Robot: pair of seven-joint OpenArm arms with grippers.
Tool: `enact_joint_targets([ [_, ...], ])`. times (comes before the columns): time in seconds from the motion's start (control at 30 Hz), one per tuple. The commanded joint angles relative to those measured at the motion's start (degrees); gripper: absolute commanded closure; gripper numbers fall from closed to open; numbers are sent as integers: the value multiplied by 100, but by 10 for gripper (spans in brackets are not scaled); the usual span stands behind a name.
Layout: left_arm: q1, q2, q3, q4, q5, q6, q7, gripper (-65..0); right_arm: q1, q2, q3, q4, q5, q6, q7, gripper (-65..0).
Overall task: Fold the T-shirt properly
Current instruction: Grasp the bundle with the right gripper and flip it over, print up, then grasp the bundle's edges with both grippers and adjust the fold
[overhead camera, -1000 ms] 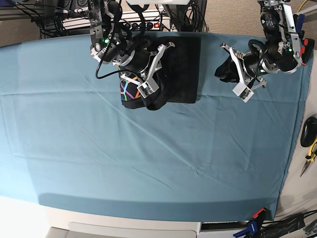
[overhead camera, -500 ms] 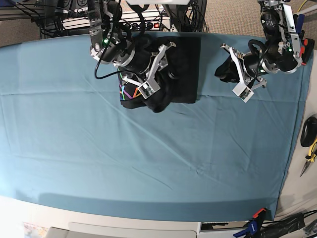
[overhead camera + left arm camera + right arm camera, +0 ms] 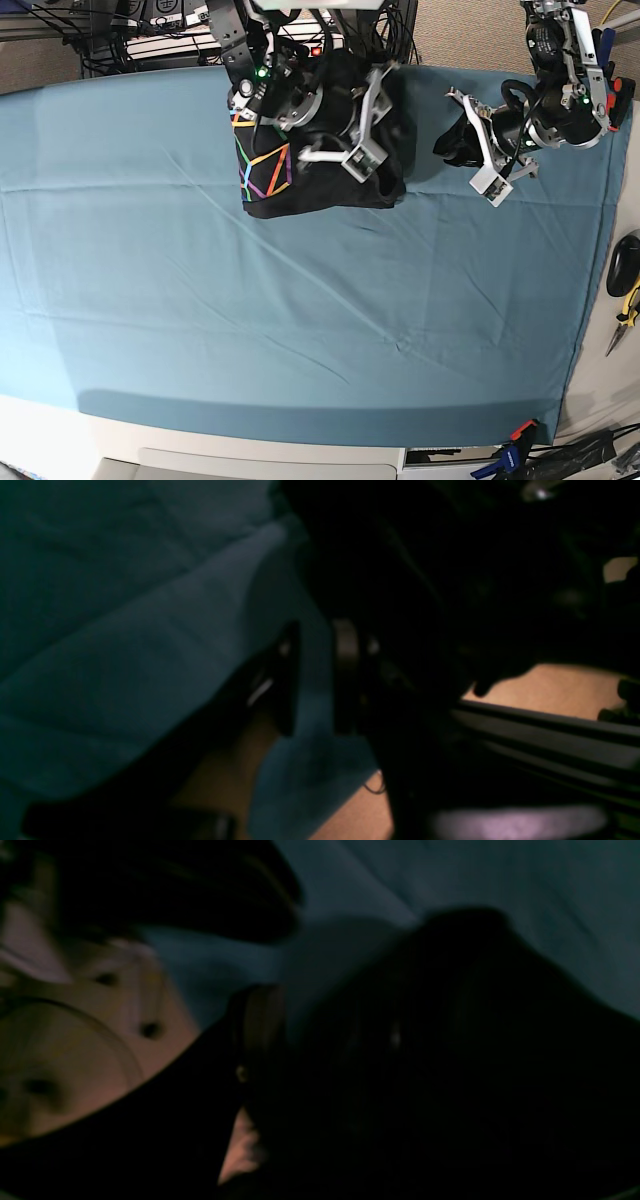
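The T-shirt (image 3: 320, 160) lies folded at twelve o'clock on the tabletop (image 3: 300, 320). The right gripper (image 3: 362, 130) hovers over it, jaws spread (left gripper (image 3: 490, 150): cannot tell). Lift away cleanly without snagging cloth.

Dim and blurred, the left wrist view takes in creased teal cloth (image 3: 125, 630) filling the upper left, its edge hanging over tan floor (image 3: 545, 690) below. The left tool (image 3: 317, 680) shows as two dark fingers (image 3: 345, 675) with cloth visible between them. Black shapes crowd the right side, unidentifiable.
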Motion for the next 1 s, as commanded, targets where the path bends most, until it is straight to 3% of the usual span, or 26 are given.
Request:
enact_joint_targets([
  [0.0, -24, -46, -26, 103, -142, -22, -111, -126, 109, -37, 48, 85, -68, 26, 74, -253],
  [0.23, -7, -160, -26, 103, -138, -20, -52, -126, 162, 83, 1110, 564, -356, -214, -284, -253],
  [0.37, 72, -289, -26, 103, -140, -17, -57, -126, 162, 391, 2155, 1174, -356, -535, -120, -253],
  [0.5, 170, -299, -26, 103, -142, -20, -59, -126, 162, 479, 3222, 1132, -319, -570, 9, -268],
  [0.63, 234, -299, -26, 103, -144, -20, -68, -126, 162, 479, 3869, 732, 431, -577, 7, -409],
  [0.8, 278, -299, -26, 103, -142, -20, -76, -126, 164, 466, 4155, 442, 2011, -1005, -302, -414],
  [0.97, 343, -299, -26, 92, -142, -22, -83, -126, 166, 448, 4159, 442, 2133, -1003, -391, -414],
])
